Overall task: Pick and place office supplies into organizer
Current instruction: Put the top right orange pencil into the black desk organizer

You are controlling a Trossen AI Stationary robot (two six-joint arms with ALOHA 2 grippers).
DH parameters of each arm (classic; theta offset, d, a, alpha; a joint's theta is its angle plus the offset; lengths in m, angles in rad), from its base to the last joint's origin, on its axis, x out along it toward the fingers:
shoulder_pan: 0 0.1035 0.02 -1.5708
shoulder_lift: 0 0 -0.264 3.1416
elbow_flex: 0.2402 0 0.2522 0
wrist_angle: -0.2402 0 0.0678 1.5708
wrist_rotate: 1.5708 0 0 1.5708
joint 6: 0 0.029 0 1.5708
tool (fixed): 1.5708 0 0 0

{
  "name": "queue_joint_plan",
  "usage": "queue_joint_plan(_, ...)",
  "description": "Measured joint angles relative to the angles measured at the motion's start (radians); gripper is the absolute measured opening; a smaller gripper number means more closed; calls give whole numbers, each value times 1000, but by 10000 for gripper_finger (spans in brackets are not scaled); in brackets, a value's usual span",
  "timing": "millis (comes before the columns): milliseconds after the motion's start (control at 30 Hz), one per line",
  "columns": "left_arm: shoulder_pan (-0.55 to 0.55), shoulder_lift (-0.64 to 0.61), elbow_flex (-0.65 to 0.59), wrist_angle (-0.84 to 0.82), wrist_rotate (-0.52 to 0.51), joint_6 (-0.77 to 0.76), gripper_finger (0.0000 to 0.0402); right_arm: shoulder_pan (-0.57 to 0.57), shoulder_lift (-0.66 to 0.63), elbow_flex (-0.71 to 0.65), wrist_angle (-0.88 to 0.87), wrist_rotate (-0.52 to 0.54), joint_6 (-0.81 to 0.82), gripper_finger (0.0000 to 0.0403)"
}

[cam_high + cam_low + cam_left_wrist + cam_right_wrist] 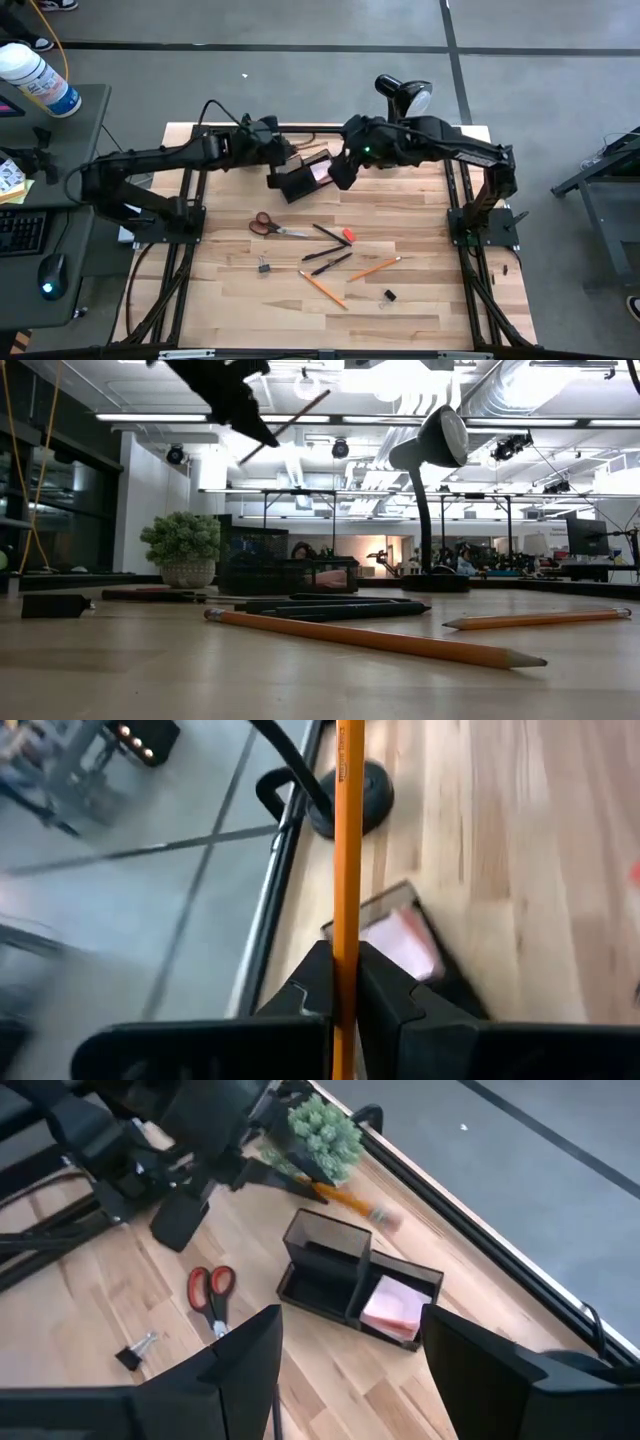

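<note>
The counter (pixel 420 300) is showing pale, smooth wood grain; the organizer (pixel 335 1270) is looking like matt black plastic, and the pencil (pixel 347 850) is gleaming glossy orange.

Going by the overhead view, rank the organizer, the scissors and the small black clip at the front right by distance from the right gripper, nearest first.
1. organizer: directly beside the right gripper, at the table's back.
2. scissors: mid-table, left of centre.
3. small black clip: front right, farthest.

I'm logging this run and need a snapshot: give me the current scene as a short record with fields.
left gripper: shut on an orange pencil, raised near the organizer
right gripper: open, empty, above the organizer
organizer contents: pink sticky-note pad in one compartment
still on table: scissors, pens, two pencils, red eraser, clips
</note>
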Motion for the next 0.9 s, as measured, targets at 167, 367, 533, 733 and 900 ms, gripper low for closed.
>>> queue_joint_plan(167,55,0,-126,247,55,-196,4,8,0,-1,-8,46,31,231)
queue_joint_plan(367,75,0,-267,429,69,-320,4,8,0,-1,-7,60,42,231)
queue_joint_plan(533,74,1,-370,577,72,-329,5,8,0,-1,-6,60,48,231)
queue_joint_plan(733,74,1,-493,762,34,-341,5,8,0,-1,-6,60,48,231)
queue_joint_plan(900,74,1,-582,888,-21,-373,5,8,0,-1,-6,59,48,231)
